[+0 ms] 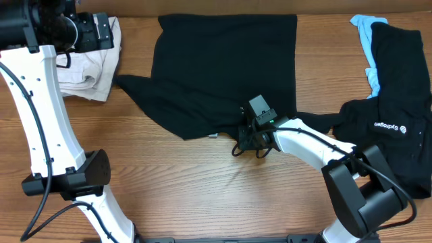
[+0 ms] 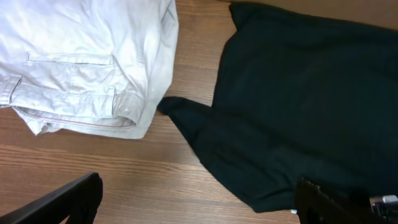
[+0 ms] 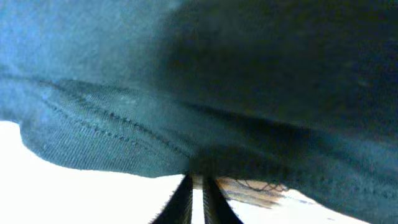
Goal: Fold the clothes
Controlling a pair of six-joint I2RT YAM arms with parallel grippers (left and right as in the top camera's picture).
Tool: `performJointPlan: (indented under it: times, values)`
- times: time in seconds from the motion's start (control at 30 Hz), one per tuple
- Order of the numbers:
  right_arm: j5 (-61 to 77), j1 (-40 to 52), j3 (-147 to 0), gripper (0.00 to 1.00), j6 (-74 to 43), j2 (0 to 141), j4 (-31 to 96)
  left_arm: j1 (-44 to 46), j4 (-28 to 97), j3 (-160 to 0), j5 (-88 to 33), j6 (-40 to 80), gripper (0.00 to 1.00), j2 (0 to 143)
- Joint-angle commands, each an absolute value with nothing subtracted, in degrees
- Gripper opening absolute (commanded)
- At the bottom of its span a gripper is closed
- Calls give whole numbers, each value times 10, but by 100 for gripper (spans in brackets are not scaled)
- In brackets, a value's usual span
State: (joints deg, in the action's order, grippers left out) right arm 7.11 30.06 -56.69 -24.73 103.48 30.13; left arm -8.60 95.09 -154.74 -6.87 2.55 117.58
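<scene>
One plain T-shirt point(image 1: 223, 67), one logo T-shirt point(image 1: 398, 128), one light-blue piece point(image 1: 368, 34).

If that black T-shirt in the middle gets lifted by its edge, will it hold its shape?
Probably not: the black T-shirt lies in soft wrinkles, so it should droop. It looks thin and light. The stitched hem at the right pincer likely resists slipping.

A pale beige garment point(image 1: 91, 73), loosely folded, lies on the wood-grain table point(image 1: 196, 182).
</scene>
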Motion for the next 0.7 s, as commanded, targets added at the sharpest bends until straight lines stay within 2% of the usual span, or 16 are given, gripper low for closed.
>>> performJointPlan:
  times: [0.0,0.2,0.23,0.33,0.4,0.67]
  values:
    - [67,291,-559,4,-271,1057,312,-82,948,-1545,-75,13,100,1180]
    - [100,285,-580,5,-265,1030,368,-82,948,-1545,-75,12,100,1180]
    - [109,285,-586,14,-255,1021,380,-82,947,-1545,-75,12,100,1180]
    - [125,285,-601,53,-237,969,406,-82,946,-1545,-75,12,100,1180]
    - [111,285,-601,56,-237,955,397,-82,946,-1545,-75,12,100,1180]
    - [75,285,-601,55,-193,996,319,-82,946,-1545,-75,12,100,1180]
